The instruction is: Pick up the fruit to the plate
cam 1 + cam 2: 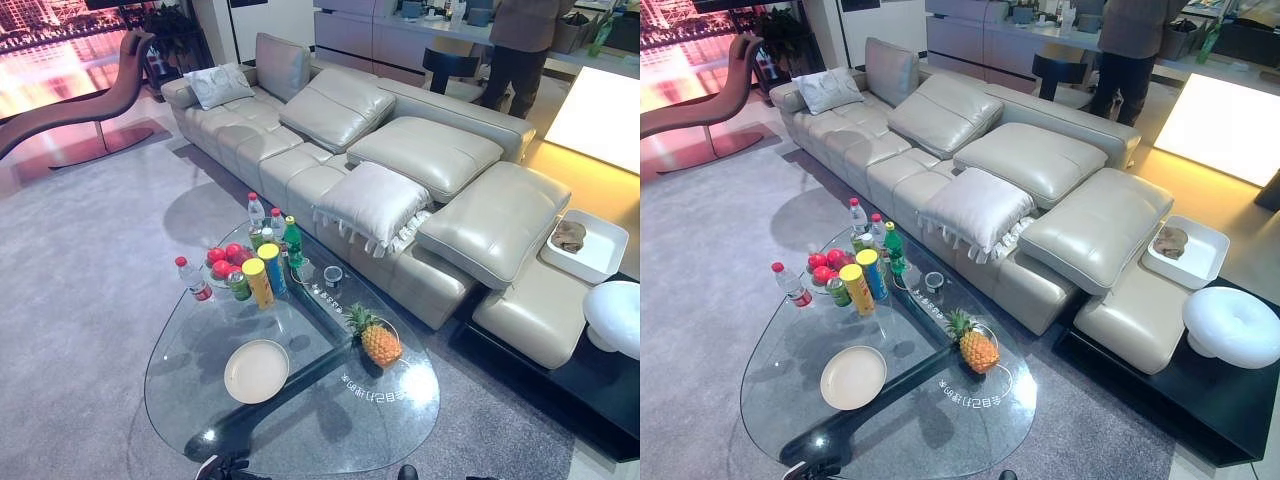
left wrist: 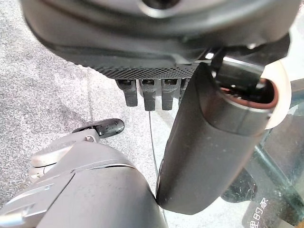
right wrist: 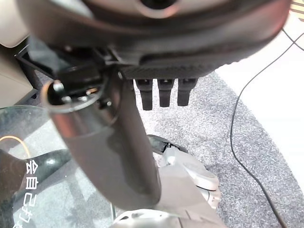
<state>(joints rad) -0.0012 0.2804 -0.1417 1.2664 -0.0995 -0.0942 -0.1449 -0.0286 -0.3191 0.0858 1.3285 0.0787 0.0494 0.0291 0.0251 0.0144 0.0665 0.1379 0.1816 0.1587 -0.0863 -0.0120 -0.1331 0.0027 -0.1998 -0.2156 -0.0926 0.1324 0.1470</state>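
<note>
Pineapple (image 1: 380, 342) lies on its side on the glass table (image 1: 400, 400), towards its right edge, leafy crown pointing away towards the sofa (image 1: 420, 150). It looks heavy for one hand, hard and stiff, with a rough scaly rind that should give fingers purchase; the crown is spiky and probably too weak to lift by. Best hold: around the broad middle of the body, thumb opposed to fingers.

Red fruit (image 1: 227, 258), apples by the look, sit heaped at the far left of the table, just behind a cluster of cans (image 1: 262, 280) and bottles (image 1: 257, 210). Those would be lighter, smooth, rounder, and more likely to slip or roll; the cans stand close in front and could be knocked.

Plate (image 1: 256, 370) lies empty near the front of the table, left of the pineapple, well apart from both fruits.

Left hand (image 2: 209, 142): fingers straight, relaxed, holding nothing, hanging beside the table edge. Right hand (image 3: 109, 142): likewise straight-fingered and empty, low by the table.
</note>
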